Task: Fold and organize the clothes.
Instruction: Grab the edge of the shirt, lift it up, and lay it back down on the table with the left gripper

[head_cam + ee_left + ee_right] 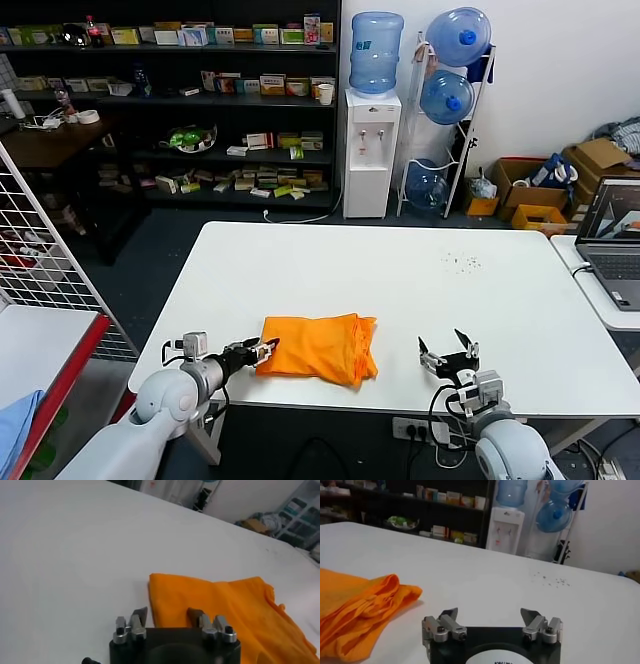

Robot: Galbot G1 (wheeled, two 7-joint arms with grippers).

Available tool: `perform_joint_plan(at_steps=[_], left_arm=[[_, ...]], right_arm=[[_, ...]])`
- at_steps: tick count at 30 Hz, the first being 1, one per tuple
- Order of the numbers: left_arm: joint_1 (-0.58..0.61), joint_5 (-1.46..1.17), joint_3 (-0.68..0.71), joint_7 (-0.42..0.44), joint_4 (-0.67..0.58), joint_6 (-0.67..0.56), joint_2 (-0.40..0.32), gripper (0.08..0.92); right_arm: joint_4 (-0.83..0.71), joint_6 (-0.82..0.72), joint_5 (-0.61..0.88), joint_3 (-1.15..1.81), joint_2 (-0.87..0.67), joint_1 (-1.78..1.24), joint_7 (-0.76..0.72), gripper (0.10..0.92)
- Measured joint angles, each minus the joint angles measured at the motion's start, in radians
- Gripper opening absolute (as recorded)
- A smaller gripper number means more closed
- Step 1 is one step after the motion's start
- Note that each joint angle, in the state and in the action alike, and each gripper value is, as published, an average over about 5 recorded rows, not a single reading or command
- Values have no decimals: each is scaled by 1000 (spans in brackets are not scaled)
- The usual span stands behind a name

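From the head camera I see the bright orange cotton T-shirt (318, 349) lying folded into a compact bundle near the front edge of the white rectangular table (420, 275). My left gripper (263, 350) sits low at the bundle's left edge, right against the cloth, which I judge is where I want it for taking hold of that edge. My right gripper (449, 357) waits on the bare tabletop, well apart from the shirt on its left, fingers spread wide and holding nothing.

On the left wrist camera, the left gripper (167, 615) has its jaws partly open, straddling the left edge of the orange shirt (225, 610): one fingertip rests on the fabric, the other on bare table just beside it. Nothing is clamped yet.

On the right wrist camera, the right gripper (490, 616) stands fully open and empty, with the shirt's layered folds (360, 607) off to one side, not touching it.
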Motion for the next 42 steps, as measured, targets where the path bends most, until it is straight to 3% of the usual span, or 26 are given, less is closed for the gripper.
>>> perform_joint_plan(at_steps=[13, 17, 25, 42], left_arm=[[13, 1, -5, -1, -9, -48, -26, 205], [20, -2, -16, -14, -26, -55, -18, 128], [32, -4, -46, -53, -83, -33, 57, 122], [13, 180, -141, -57, -5, -28, 365, 122]], right_arm=[[10, -4, -1, -2, -1, 0, 7, 823], [11, -7, -5, -9, 3, 5, 11, 823], [19, -12, -16, -24, 17, 10, 20, 823], [8, -9, -27, -59, 36, 40, 21, 823]])
